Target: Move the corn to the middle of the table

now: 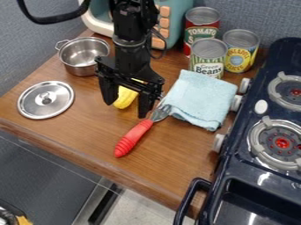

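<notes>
The black gripper (126, 109) hangs over the wooden table, left of the blue cloth, its fingers spread wide apart. Between and partly behind them lies the yellow corn (124, 97); its upper part is hidden by the gripper. A bare gap shows between the corn and the right finger, so the gripper stands open around it. The wooden table (82, 127) carries both.
A red-handled utensil (134, 137) lies just in front, its metal head by the folded blue cloth (199, 99). To the left are a steel pot (80, 67) and a lid (45, 105). Cans (208, 68) stand behind; a dark stove (253, 176) borders the right.
</notes>
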Motion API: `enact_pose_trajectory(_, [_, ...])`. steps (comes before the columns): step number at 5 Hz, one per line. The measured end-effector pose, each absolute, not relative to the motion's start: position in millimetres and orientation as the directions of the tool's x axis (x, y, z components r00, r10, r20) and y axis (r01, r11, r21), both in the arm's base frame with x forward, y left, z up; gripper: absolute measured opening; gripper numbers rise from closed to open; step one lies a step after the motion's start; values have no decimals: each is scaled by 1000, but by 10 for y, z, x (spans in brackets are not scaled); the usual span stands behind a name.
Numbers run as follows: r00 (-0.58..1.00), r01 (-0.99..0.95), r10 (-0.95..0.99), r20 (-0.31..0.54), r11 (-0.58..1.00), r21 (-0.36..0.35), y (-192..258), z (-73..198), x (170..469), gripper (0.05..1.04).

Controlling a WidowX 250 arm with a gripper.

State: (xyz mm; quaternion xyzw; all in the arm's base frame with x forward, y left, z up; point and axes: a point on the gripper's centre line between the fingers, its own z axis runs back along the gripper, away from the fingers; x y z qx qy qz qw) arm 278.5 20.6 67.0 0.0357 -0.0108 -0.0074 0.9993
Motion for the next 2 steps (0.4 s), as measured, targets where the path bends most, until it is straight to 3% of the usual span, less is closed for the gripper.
enact_pose_trajectory(2, [999,20,-23,22,995,93,240,605,2802,1000])
